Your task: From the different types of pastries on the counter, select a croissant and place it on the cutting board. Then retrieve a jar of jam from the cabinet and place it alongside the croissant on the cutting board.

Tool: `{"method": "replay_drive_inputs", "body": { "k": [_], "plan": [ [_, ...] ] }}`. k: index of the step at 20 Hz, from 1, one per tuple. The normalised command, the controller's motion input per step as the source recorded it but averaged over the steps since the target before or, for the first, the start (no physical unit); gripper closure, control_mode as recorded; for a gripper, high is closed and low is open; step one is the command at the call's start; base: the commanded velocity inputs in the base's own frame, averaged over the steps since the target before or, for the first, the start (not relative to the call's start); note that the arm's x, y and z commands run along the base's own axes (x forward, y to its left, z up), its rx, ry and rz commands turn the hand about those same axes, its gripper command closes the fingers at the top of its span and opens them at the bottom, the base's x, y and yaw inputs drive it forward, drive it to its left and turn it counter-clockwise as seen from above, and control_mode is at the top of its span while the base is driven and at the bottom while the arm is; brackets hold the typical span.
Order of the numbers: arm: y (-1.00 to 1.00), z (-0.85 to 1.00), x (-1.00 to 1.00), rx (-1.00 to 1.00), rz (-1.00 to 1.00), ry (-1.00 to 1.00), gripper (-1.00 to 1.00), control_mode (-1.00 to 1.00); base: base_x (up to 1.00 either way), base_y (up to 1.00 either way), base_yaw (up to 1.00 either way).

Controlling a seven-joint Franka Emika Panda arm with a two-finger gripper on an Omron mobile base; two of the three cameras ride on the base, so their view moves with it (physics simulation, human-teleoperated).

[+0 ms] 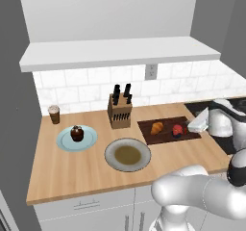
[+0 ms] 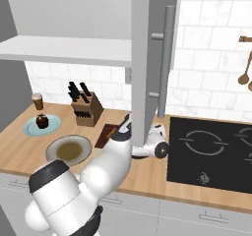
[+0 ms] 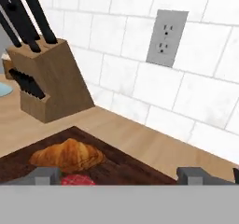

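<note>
White arm reaches forward from the base and bends low over the right end of the tabletop (image 1: 57, 172), wrist angled down toward the cutting board (image 1: 166, 134). Gripper (image 1: 196, 125) hovers at the board's right edge; jaws spread wide, holding nothing. Jar of jam (image 1: 178, 130) sits on the board just in front of the jaws. Croissant (image 1: 157, 127) lies on the board, left of the jar and slightly apart. Cupcake (image 1: 77, 133) is on a blue plate (image 1: 65, 142), well to the left.
</note>
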Motion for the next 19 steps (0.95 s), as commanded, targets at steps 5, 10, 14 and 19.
{"method": "replay_drive_inputs", "body": {
  "k": [5, 10, 14, 19],
  "plan": [
    [-1.00, 0.00, -0.32, 0.52, -0.06, -0.10, -1.00, -1.00, 0.00, 0.00, 0.00],
    [-0.51, 0.02, -0.18, 0.24, -0.01, -0.07, -1.00, -1.00, 0.00, 0.00, 0.00],
    [0.00, 0.00, 0.00, 0.00, 0.00, 0.00, -1.00, -1.00, 0.00, 0.00, 0.00],
    [0.00, 0.00, 0.00, 0.00, 0.00, 0.00, -1.00, -1.00, 0.00, 0.00, 0.00]
  ]
}}
